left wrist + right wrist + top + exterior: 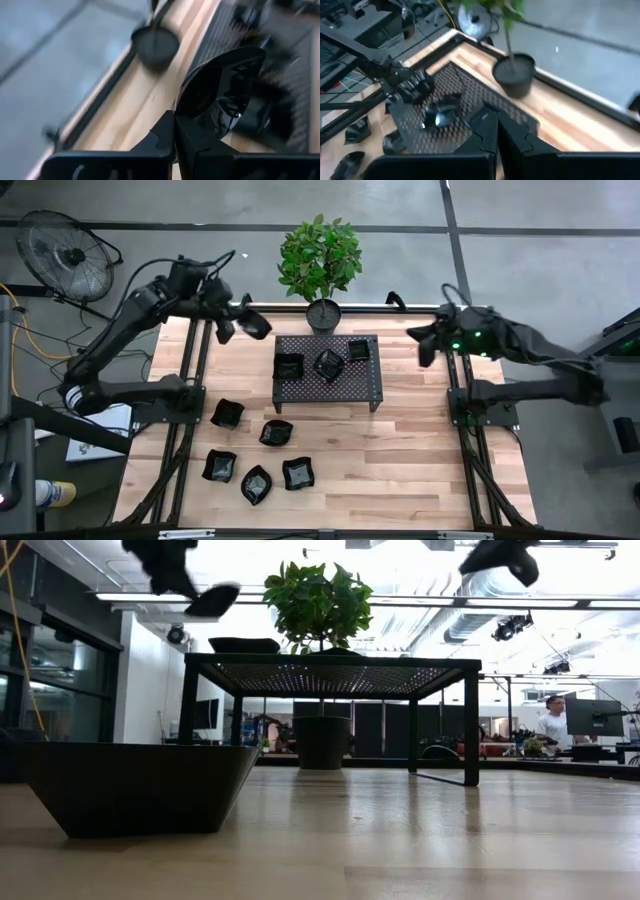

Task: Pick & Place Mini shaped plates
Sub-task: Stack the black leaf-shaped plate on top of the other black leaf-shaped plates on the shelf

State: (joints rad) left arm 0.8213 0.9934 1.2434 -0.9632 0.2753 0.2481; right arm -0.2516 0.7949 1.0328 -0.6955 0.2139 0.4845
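- While the left pincer (250, 326) pinches one mini plate (220, 87) by its rim, in the air just off the rack's (372, 384) left end, the hold is narrow; a jolt could let the glossy dish swing or slip onto the table (400, 450).
- Three plates (328, 363) already lie on the rack top. Lowering the carried dish onto the near left corner risks striking the plate there (288, 365) and nudging it over the edge.
- Releasing too close to the rack's rim could leave the dish overhanging; it would likely tip off.
- Plant pot (323, 314): it stands just behind the rack. A wide swing of the left arm could brush the pot or foliage.
- Right pincer (428, 343): pressed together, empty, hovering off the rack's right end. If both arms close on the rack together, they may collide.
- Five further plates (276, 432) lie on the table in front of the rack, awaiting pickup.
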